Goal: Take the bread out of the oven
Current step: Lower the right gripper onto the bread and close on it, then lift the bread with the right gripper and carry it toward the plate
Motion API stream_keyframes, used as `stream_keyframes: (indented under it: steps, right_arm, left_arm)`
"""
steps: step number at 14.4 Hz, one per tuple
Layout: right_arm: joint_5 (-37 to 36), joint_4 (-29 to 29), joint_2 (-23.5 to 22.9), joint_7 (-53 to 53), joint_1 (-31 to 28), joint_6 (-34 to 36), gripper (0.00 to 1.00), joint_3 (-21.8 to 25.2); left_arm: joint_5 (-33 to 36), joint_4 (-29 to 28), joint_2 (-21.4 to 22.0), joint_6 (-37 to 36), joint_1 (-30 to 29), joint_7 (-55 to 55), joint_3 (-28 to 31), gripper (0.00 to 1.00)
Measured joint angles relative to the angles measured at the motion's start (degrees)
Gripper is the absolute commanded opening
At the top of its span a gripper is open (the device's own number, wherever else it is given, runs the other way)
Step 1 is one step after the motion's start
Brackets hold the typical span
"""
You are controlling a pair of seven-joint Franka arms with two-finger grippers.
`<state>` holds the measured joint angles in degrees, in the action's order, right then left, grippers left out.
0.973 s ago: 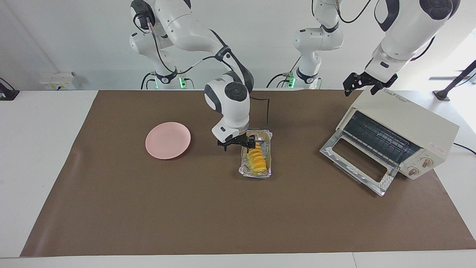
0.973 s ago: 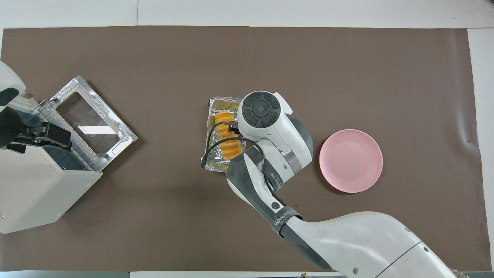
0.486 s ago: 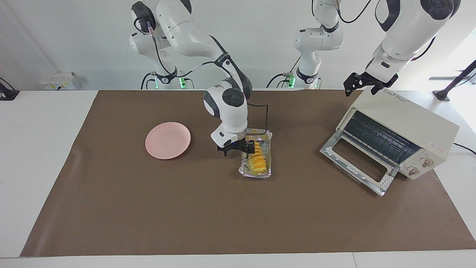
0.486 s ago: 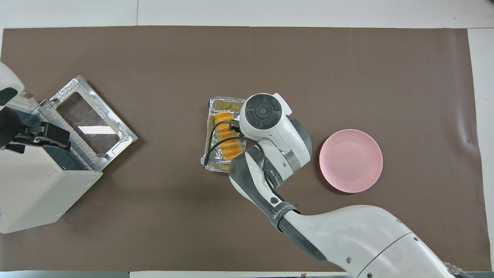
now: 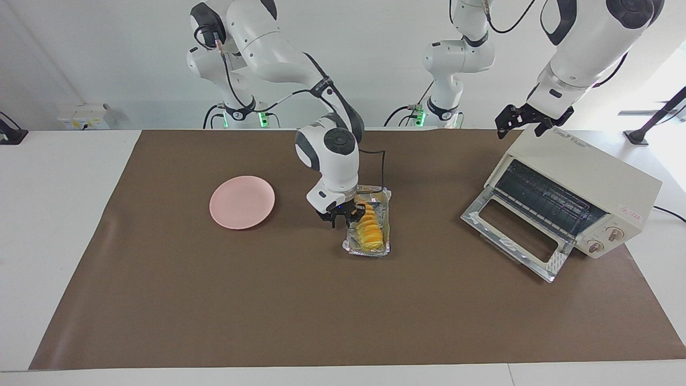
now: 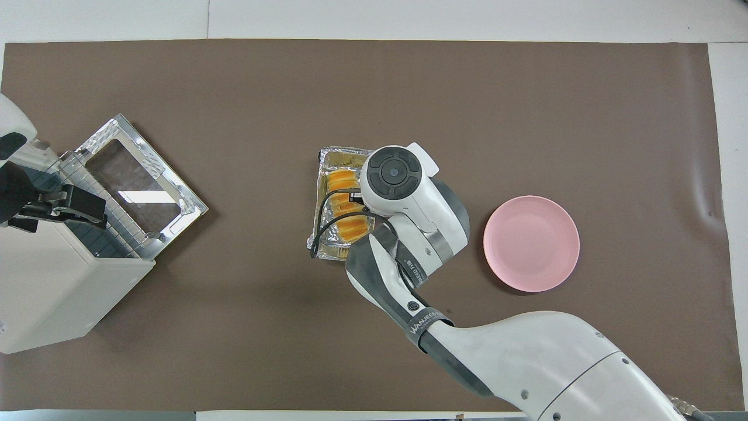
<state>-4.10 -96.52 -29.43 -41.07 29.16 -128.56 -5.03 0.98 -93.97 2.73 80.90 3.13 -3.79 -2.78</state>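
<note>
The bread (image 5: 369, 229) lies in its foil tray (image 5: 387, 244) at mid-frame on the tabletop, already out of the oven (image 5: 584, 185), whose door hangs open at right. The right pincer (image 5: 344, 215), wide a second ago, has narrowed on the tray's plate-side edge, so a lift toward the plate (image 5: 242, 202) looks next. The left pincer (image 5: 524, 119) waits open over the oven's top.

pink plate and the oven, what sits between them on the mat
The foil tray holding the bread, with the right claw at its plate-side edge; the facing view shows it best.
</note>
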Motion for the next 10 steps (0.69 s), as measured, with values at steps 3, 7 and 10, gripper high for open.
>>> stream_keyframes:
  steps: [3, 7, 10]
  right_arm:
    - [0.0, 0.2, 0.0, 0.1, 0.0, -0.6, 0.00, 0.0]
    - [-0.1, 3.5, 0.0, 0.3, -0.6, 2.7, 0.00, 0.2]
    - [0.4, 12.6, -0.9, 6.8, -4.7, 13.6, 0.00, 0.4]
  left_arm:
    - [0.0, 0.0, 0.0, 0.0, 0.0, 0.0, 0.0, 1.00]
    - [0.0, 0.0, 0.0, 0.0, 0.0, 0.0, 0.0, 1.00]
    - [0.0, 0.0, 0.0, 0.0, 0.0, 0.0, 0.0, 1.00]
